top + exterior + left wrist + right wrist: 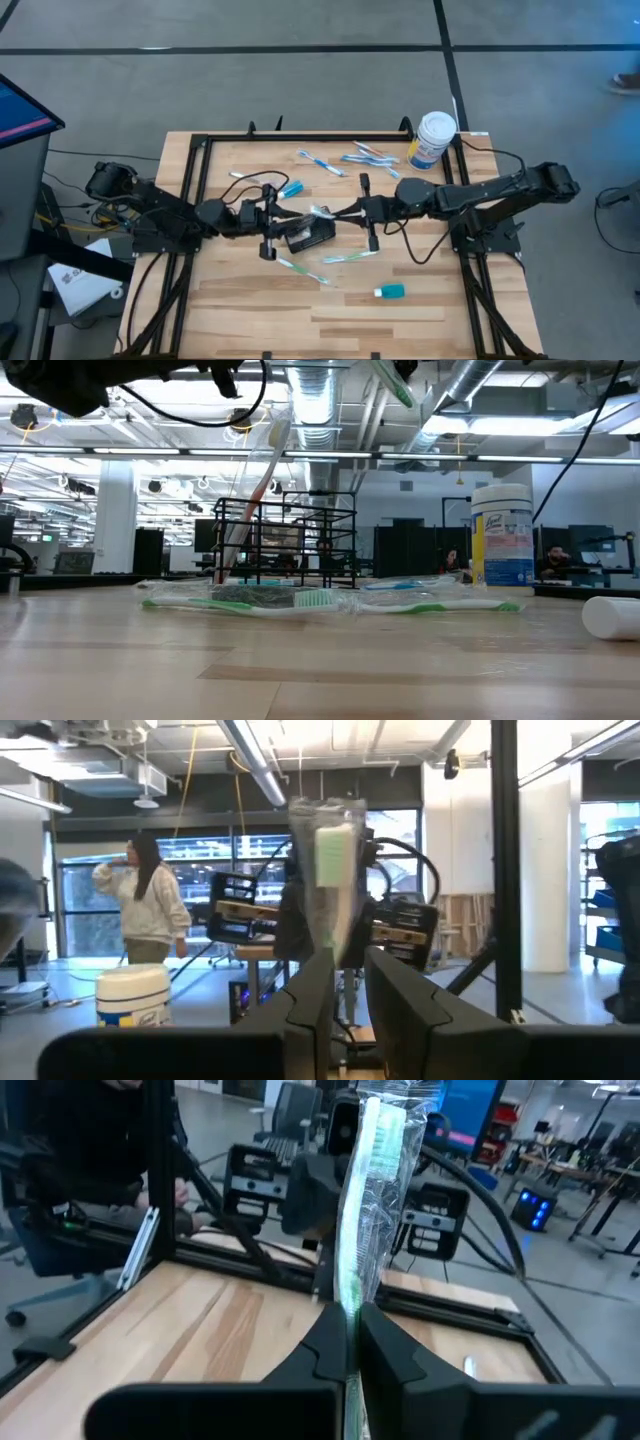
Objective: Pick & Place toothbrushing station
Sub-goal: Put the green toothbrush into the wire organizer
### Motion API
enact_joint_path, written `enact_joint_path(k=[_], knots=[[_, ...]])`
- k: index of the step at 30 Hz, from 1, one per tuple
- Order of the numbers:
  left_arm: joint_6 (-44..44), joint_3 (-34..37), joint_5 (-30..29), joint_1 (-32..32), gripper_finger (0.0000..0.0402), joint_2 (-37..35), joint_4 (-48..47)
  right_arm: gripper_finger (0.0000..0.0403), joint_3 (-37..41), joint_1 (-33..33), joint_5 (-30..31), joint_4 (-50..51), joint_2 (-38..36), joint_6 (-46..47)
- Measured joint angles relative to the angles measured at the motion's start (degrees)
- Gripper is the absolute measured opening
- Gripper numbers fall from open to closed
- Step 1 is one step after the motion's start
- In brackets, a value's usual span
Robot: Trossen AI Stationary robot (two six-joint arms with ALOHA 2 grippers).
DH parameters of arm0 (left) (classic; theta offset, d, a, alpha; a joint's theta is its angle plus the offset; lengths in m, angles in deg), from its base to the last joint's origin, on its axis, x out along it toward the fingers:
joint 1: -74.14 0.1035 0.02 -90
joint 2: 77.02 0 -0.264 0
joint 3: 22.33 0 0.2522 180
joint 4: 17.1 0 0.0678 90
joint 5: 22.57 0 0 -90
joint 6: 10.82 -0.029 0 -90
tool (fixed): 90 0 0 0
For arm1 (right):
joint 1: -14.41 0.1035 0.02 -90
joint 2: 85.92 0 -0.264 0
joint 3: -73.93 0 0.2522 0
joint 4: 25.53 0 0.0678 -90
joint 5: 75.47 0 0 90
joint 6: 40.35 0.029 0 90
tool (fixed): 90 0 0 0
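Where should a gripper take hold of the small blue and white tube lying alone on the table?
Grip the small tube across its blue body from straight above. It lies flat on the bare table, with nothing close beside it, so the fingers can likely close across its narrow width.

canister label (503,550): print on white, yellow and blue, brand name reads "Lysol"
toothbrush wrappers (330,602): no legible print
monitor (18,112): no legible text
paper by table (75,280): dark marks, unreadable
readable text overall: "Lysol" on the canister
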Motion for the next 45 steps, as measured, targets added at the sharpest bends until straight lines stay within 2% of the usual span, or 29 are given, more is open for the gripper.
enact_joint_path(k=[12,23,30,45], knots=[[-1.22,-6.75,-0.03,2.7,0.0059,5.39,-0.72,0.0001,0.0,-0.37,0.0,-3.39,0.0,-0.43],[-1.25,-10.88,0.11,3.19,0.013,9.53,-0.58,0.0001,0.0,-0.66,-0.01,-3.67,0.33,-0.43],[-1.27,-12.9,0.56,3.53,0.0157,11.54,-0.52,0.0001,0.0,-0.7,0.0,-3.97,0.53,-0.43],[-1.25,-15.23,1.63,4.8,0.0155,13.4,-0.77,0.0001,0.0,-1.15,0.0,-4.06,0.55,-0.67]])
